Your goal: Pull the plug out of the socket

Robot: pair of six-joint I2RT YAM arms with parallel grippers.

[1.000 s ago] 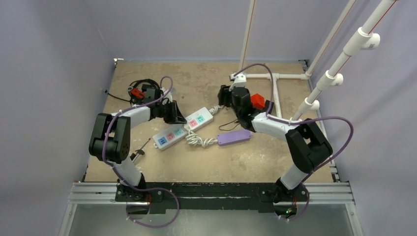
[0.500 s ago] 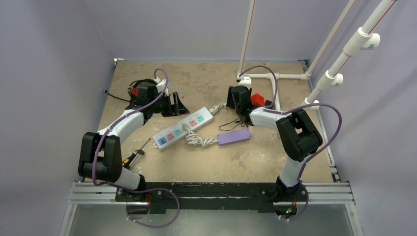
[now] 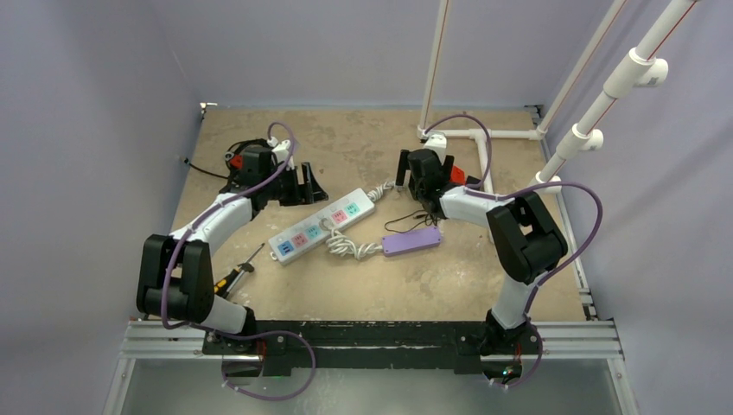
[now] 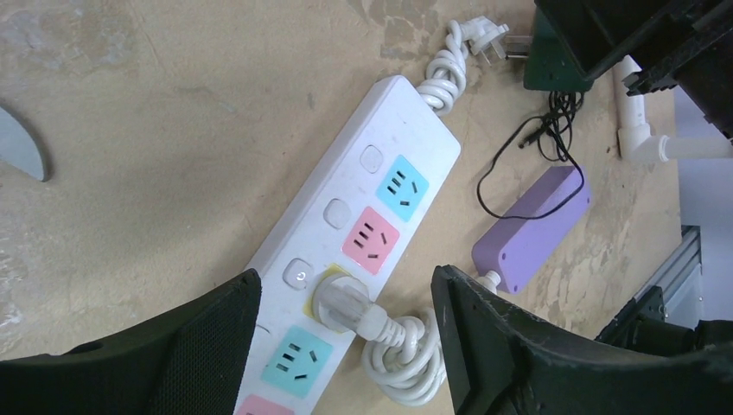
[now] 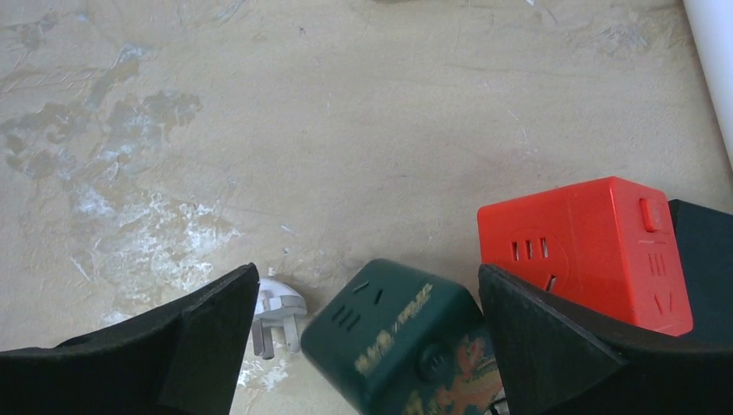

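Note:
The socket [image 3: 321, 225], a long white strip with pastel outlets, lies slantwise mid-table. In the left wrist view a white plug [image 4: 346, 301] sits in the socket's [image 4: 363, 207] yellow outlet. Its coiled cord [image 4: 406, 363] runs to a purple bar [image 4: 532, 229]. My left gripper [image 4: 344, 278] hangs open above the strip, with the plug showing between its fingers and nothing held. In the top view the left gripper [image 3: 302, 183] is just behind the strip. My right gripper [image 5: 367, 277] is open, and a dark green cube [image 5: 406, 341] lies loose between its fingers.
A red socket cube [image 5: 596, 251] sits beside the green one, and the strip's own loose plug [image 5: 277, 316] lies by the left finger. A screwdriver [image 3: 238, 275] lies front left. Black and red clutter [image 3: 238, 160] sits back left, a white pipe frame [image 3: 480, 138] back right.
My left gripper lifted back from the strip and opened. The right gripper opened wide around the green cube, and that arm folded closer in.

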